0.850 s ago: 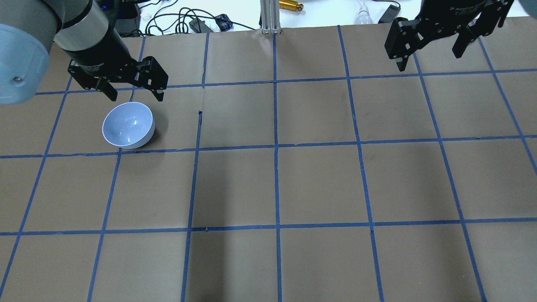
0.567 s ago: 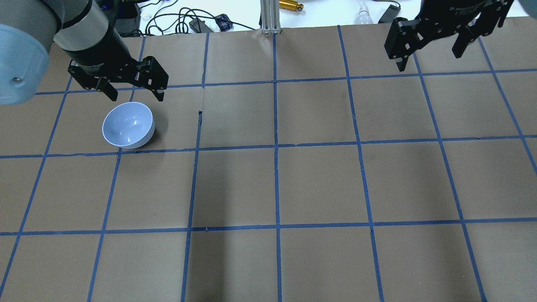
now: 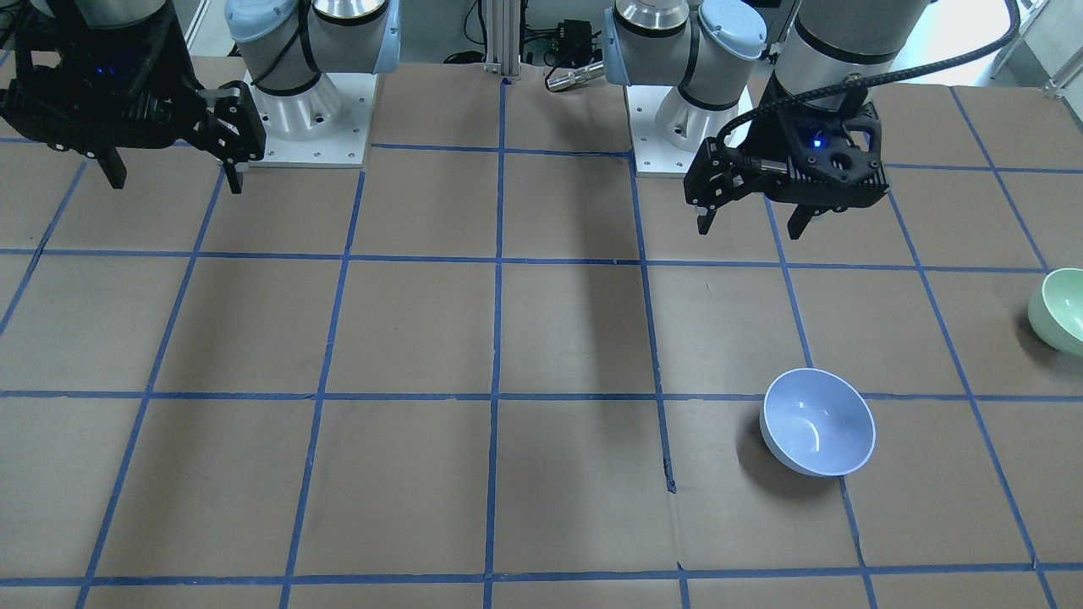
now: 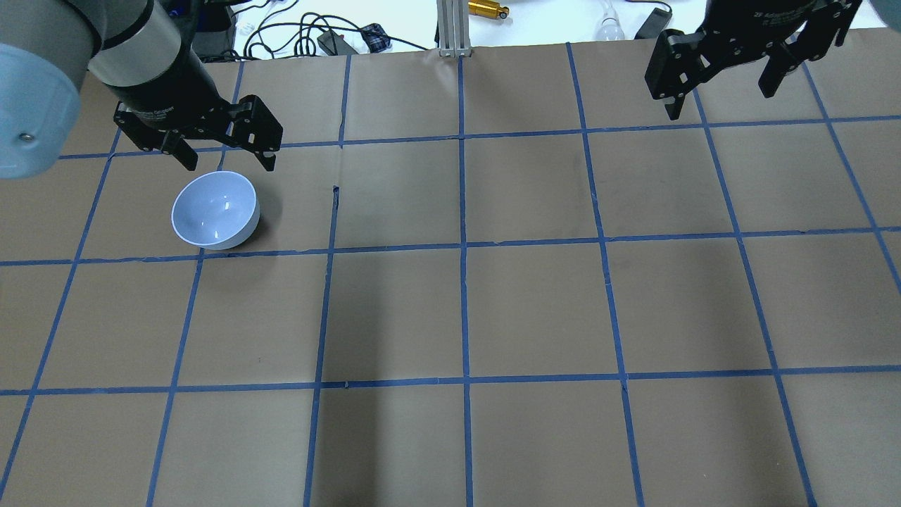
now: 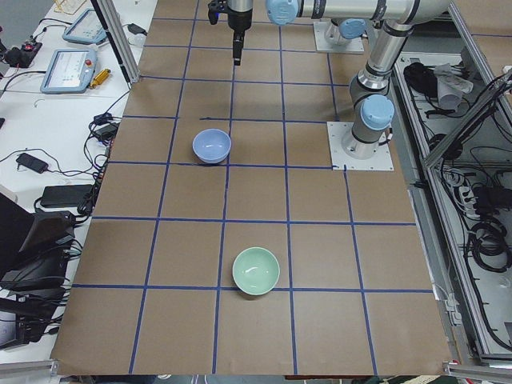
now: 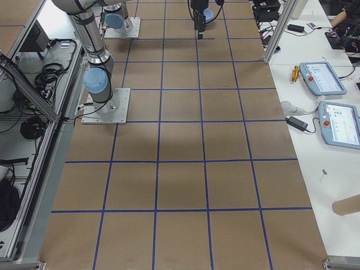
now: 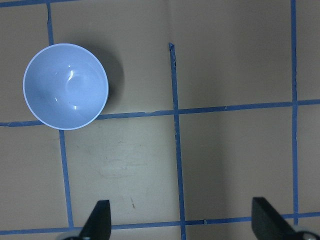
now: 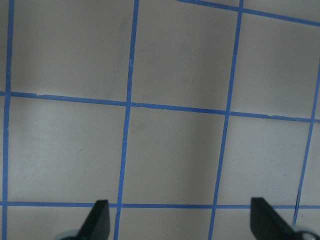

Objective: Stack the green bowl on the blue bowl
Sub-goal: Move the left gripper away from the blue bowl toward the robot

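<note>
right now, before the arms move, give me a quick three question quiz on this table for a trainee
1. Fill in: the left arm's fingers and the right arm's fingers are both ___, holding nothing.
2. True or false: the round glossy mint-green bowl sits inside the round glossy pale blue bowl.
3. Which fingers hang nearer the blue bowl? A: the left arm's. B: the right arm's.

Key: 1 open; 2 false, the two bowls stand apart on the table; 3 A.
</note>
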